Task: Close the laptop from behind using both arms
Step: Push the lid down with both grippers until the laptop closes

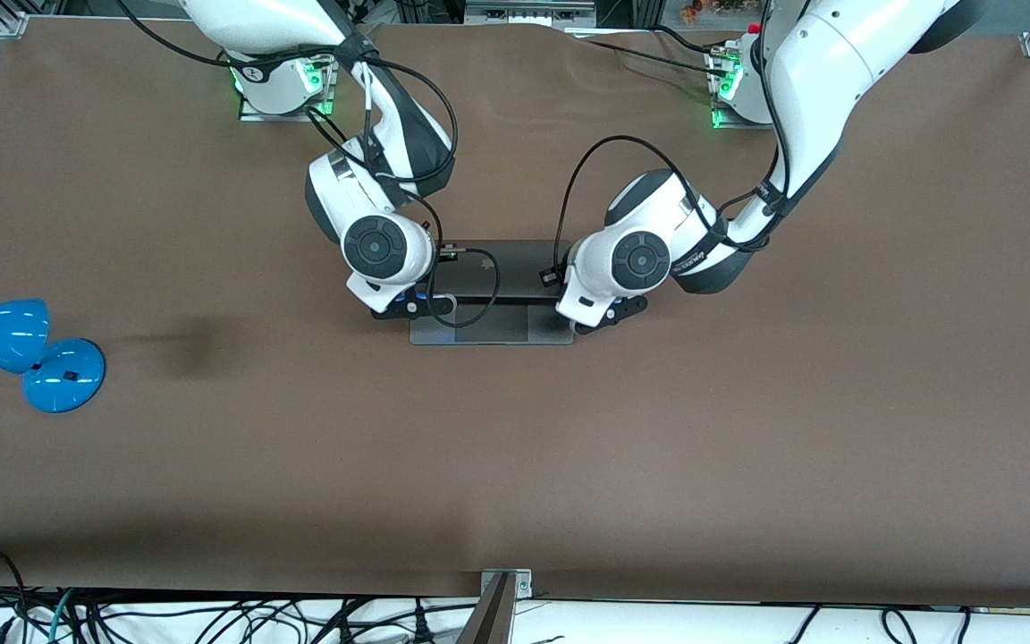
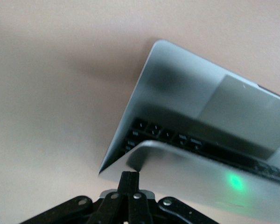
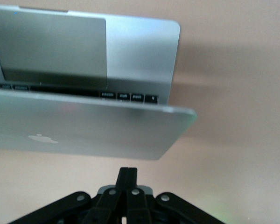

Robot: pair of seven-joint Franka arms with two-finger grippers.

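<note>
The grey laptop (image 1: 490, 329) lies mid-table with its lid tilted well down over the black keyboard. My left gripper (image 1: 609, 315) is shut and empty at the lid's corner toward the left arm's end. In the left wrist view the shut gripper (image 2: 129, 175) sits against the back of the lid (image 2: 200, 172). My right gripper (image 1: 408, 307) is shut and empty at the lid's other corner. In the right wrist view the shut gripper (image 3: 127, 171) is just short of the lid (image 3: 84, 130), which bears the apple logo. The trackpad (image 3: 51, 46) shows under the lid.
A blue desk lamp (image 1: 23, 353) stands at the right arm's end of the brown table (image 1: 515, 465). Black cables loop from both wrists over the laptop's lid. Both arm bases stand along the table edge farthest from the front camera.
</note>
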